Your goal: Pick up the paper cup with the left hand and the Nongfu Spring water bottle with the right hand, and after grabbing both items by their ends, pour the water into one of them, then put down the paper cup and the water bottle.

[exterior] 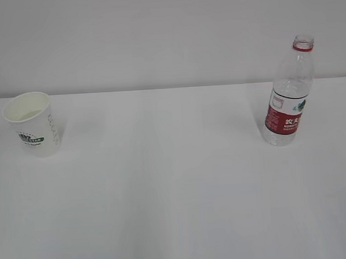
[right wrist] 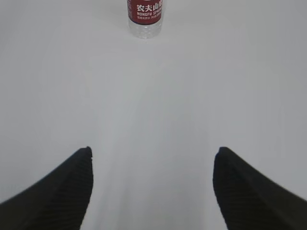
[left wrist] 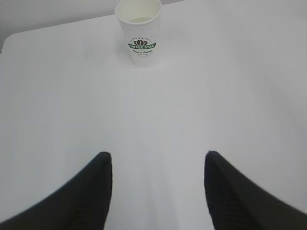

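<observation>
The small white tapered paper cup (exterior: 32, 123), with a green-and-black logo and grey vertical lettering, stands at the left edge of the exterior view on the plain white table (exterior: 164, 188). It is upright, mouth upward, long axis vertical, and its logo faces the camera. A pale level shows low inside it; whether that is liquid cannot be told.

The tall clear ribbed plastic water bottle (exterior: 288, 94), with red neck ring and red-and-white label, stands at the right of the same view, well apart from the cup. It is upright, neck upward, long axis vertical, with no cap on its open mouth. The water level inside cannot be made out.

In the left wrist view the left gripper (left wrist: 158, 165) occupies the bottom of the frame, its two black fingers (left wrist: 91, 191) spread apart with bare table between them and nothing held. The cup (left wrist: 139, 31) sits at the top centre of that frame, well ahead of the fingertips and slightly left of the gap's midline.

In the right wrist view the right gripper (right wrist: 152, 160) is likewise at the bottom, fingers (right wrist: 240, 191) spread wide and holding nothing. The bottle's base (right wrist: 145, 19) appears at the top centre, well ahead and roughly in line with the gap.
</observation>
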Controlling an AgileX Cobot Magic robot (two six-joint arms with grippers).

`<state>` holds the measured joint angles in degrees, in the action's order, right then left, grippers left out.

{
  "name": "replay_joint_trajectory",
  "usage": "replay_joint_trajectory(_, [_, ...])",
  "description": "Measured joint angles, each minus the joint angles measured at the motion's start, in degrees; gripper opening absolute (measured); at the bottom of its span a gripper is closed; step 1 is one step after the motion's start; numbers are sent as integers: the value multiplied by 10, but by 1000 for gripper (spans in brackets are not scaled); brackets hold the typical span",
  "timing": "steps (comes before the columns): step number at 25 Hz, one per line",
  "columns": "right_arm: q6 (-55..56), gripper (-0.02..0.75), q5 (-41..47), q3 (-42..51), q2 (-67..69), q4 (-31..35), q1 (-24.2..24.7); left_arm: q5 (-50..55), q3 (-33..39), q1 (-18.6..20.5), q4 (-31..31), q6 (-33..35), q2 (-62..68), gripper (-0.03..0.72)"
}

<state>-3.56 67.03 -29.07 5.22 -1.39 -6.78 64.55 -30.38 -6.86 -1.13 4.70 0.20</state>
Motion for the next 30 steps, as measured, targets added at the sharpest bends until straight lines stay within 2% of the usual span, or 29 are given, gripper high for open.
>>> replay_joint_trajectory(30, [0, 589, -14, 6, -19, -11, 0, -8, 5, 0, 0, 0, 0, 423])
